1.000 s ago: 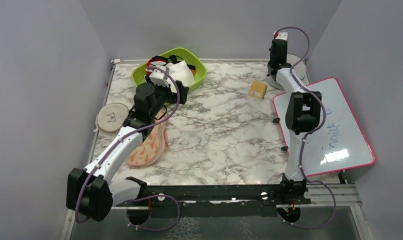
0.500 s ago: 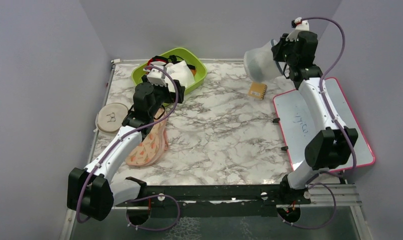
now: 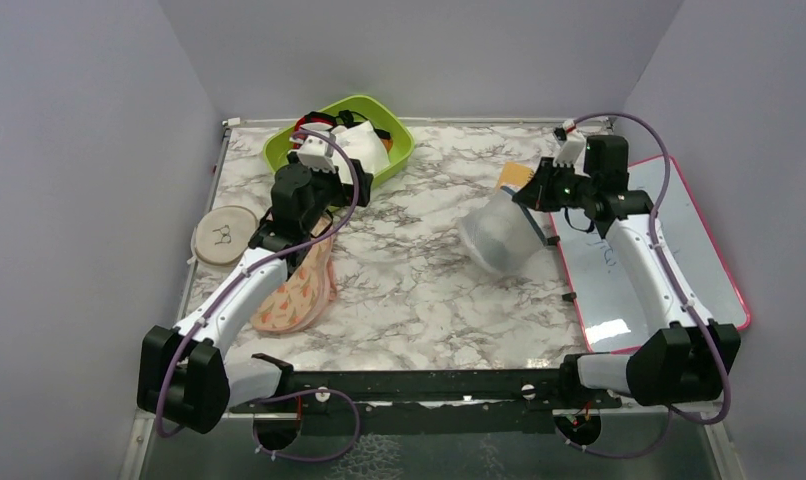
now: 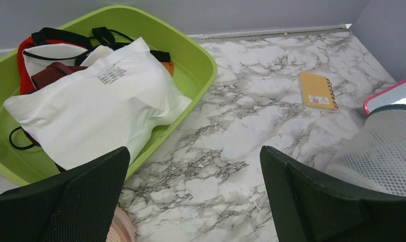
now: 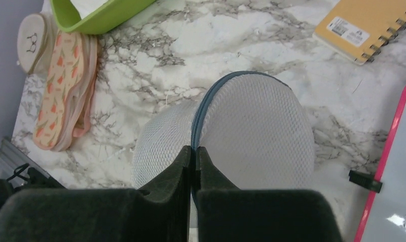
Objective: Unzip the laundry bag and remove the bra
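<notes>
The laundry bag [image 3: 497, 240], a round white mesh pouch with a grey-blue zip band, is held up over the marble table right of centre. It also shows in the right wrist view [image 5: 256, 121] and at the right edge of the left wrist view [image 4: 387, 146]. My right gripper [image 3: 535, 198] is shut on the bag's zip band [image 5: 194, 149]. My left gripper [image 3: 351, 186] is open and empty [image 4: 193, 151], well above the table beside the green tub. No bra shows through the mesh.
A green tub [image 3: 402, 152] at the back left holds a white rectangular pouch [image 4: 100, 101] and clothes. A peach patterned padded piece [image 3: 297, 290] and a beige disc [image 3: 223, 234] lie at the left. A yellow notebook [image 4: 317, 91] lies behind the bag. A pink-rimmed whiteboard [image 3: 669, 270] sits at the right.
My right arm lifted the bag from the back right corner and swung it down and left over the table right of centre. My left arm barely moved.
</notes>
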Action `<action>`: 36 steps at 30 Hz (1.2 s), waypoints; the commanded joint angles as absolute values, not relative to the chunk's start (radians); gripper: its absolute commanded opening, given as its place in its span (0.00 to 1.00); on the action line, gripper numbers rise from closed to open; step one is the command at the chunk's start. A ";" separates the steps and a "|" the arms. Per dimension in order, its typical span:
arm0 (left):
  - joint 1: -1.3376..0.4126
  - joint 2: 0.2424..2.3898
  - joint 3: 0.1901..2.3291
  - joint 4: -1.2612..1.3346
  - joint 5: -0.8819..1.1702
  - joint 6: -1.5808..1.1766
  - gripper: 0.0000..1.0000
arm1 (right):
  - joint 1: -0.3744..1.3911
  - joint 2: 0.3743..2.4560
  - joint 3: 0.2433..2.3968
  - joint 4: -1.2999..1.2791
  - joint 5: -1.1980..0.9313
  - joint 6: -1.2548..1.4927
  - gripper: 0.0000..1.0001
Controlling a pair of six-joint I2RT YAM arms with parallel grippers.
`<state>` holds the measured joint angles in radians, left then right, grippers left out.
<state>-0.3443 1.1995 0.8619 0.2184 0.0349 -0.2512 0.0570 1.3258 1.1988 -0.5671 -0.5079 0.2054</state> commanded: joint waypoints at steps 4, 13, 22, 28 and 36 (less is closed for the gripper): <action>-0.382 1.219 0.865 0.250 0.064 -0.278 0.99 | 0.131 1.171 1.017 -0.565 -0.525 0.331 0.01; -0.393 1.256 0.872 0.245 0.089 -0.298 0.99 | 0.333 1.011 0.773 -0.376 -0.538 0.625 0.24; -0.406 1.271 0.871 0.244 0.104 -0.293 0.99 | 0.394 0.898 0.746 -0.219 -0.750 0.675 0.56; -0.439 1.295 0.892 0.215 0.120 -0.284 0.99 | 0.394 1.007 1.039 -0.601 -0.409 0.409 0.69; -0.505 1.342 0.932 0.171 0.156 -0.253 0.99 | 0.314 1.156 1.201 -0.755 -0.014 0.349 0.97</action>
<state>-0.4767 1.3224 0.8772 0.1913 0.1127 -0.2779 0.3809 1.0840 1.1477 -0.6083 -0.2340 0.4267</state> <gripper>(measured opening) 0.991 0.958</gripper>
